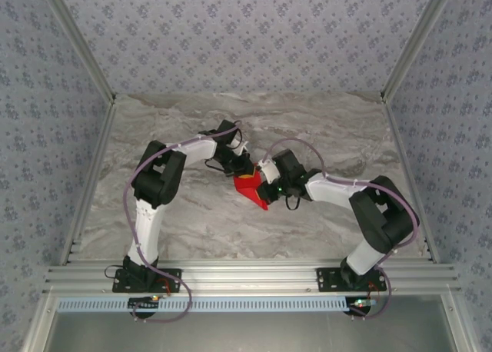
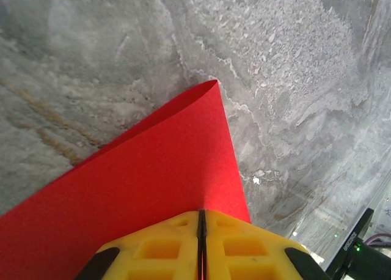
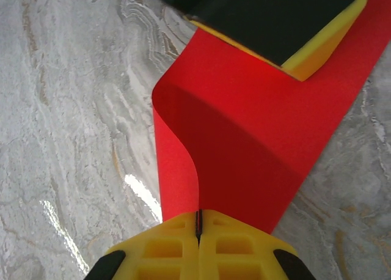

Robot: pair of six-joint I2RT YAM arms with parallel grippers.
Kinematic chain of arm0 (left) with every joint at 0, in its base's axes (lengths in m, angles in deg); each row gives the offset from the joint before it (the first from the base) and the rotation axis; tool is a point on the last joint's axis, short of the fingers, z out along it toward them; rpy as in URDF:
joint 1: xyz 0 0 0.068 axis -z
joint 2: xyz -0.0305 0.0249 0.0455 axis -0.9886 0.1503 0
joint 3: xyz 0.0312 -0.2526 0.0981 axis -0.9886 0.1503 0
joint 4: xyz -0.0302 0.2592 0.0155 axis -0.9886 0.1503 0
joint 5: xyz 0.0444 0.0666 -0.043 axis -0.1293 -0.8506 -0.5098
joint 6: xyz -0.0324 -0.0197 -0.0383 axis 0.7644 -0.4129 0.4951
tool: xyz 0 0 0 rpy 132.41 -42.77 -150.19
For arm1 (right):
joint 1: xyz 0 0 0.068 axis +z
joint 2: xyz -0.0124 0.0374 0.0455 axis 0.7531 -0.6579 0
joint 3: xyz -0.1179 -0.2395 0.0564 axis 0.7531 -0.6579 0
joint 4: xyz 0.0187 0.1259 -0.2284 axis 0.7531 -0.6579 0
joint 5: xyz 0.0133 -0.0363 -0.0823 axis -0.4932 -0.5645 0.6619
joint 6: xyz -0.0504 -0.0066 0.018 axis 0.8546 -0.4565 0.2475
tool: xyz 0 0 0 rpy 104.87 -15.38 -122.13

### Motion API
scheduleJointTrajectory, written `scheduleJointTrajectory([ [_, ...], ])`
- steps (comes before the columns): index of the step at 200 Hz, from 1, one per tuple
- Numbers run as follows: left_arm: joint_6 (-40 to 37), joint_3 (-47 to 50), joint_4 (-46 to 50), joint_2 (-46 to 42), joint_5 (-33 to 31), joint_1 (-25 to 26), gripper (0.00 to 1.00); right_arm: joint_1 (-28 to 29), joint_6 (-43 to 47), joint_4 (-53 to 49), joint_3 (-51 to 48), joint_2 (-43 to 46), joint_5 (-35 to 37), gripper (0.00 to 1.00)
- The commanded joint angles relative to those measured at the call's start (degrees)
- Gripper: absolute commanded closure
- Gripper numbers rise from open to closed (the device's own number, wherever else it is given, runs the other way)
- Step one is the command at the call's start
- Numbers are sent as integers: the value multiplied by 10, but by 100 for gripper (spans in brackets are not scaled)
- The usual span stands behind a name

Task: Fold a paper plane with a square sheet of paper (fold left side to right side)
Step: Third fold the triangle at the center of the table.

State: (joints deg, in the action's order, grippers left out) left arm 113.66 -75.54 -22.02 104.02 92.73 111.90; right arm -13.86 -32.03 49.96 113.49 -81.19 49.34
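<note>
Right wrist — curled red sheet [image 3: 244, 139], left pincer [image 3: 293, 63]

The bench [image 1: 330, 129] is open marble along its far side and in the near strip between the two arm bases, so there is room to pass there. The crowding is at the centre. The left claw [image 1: 234, 161] and right claw [image 1: 264, 177] meet almost tip to tip, both pinched onto the red sheet [image 1: 250, 187] (which curls up in a fold between them). The bent left arm [image 1: 154, 183] and right arm [image 1: 377, 206] fence that spot on either side. Patterned walls [image 1: 46, 137] and metal rails [image 1: 246, 275] bound the bench.
</note>
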Motion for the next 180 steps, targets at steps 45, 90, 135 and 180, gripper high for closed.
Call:
scheduleJointTrajectory([
  [45,-13,2,12,15,-2,6,92,-15,-29,-41,39,-42,3,100],
  [90,-12,2,11,17,-2,6,92,-22,-35,-42,44,-52,10,100],
  [135,-11,1,9,19,-2,8,92,-24,-39,-47,54,-66,12,100],
  [180,-11,2,9,19,-2,9,93,-24,-39,-52,66,-79,13,100],
])
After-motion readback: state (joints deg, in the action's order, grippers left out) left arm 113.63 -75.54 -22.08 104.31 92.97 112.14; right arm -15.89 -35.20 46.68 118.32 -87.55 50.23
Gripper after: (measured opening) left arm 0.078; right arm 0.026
